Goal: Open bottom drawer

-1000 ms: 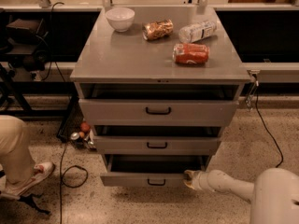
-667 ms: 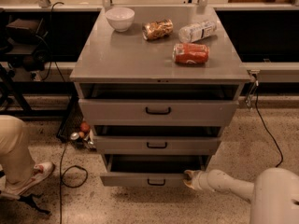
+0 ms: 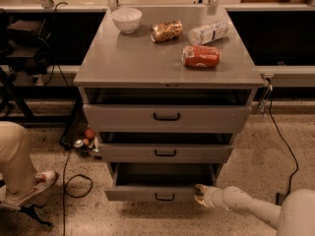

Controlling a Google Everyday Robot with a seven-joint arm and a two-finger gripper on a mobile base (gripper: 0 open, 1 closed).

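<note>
The grey cabinet has three drawers. The bottom drawer (image 3: 147,193) is the lowest, with a shallow front and a small black bar handle (image 3: 165,197). It stands pulled out, and its dark inside shows above the front panel. My gripper (image 3: 200,192) is at the end of the white arm coming in from the lower right. It sits at the right end of the bottom drawer's front, to the right of the handle.
The top drawer (image 3: 166,117) and middle drawer (image 3: 165,153) also stand slightly out. On the cabinet top are a white bowl (image 3: 126,19), a crushed can (image 3: 166,31), a plastic bottle (image 3: 207,32) and a red can (image 3: 201,56). A person's leg and shoe (image 3: 27,186) and cables lie at the left.
The bottom drawer has come a little farther out. My gripper stays at its right front corner.
</note>
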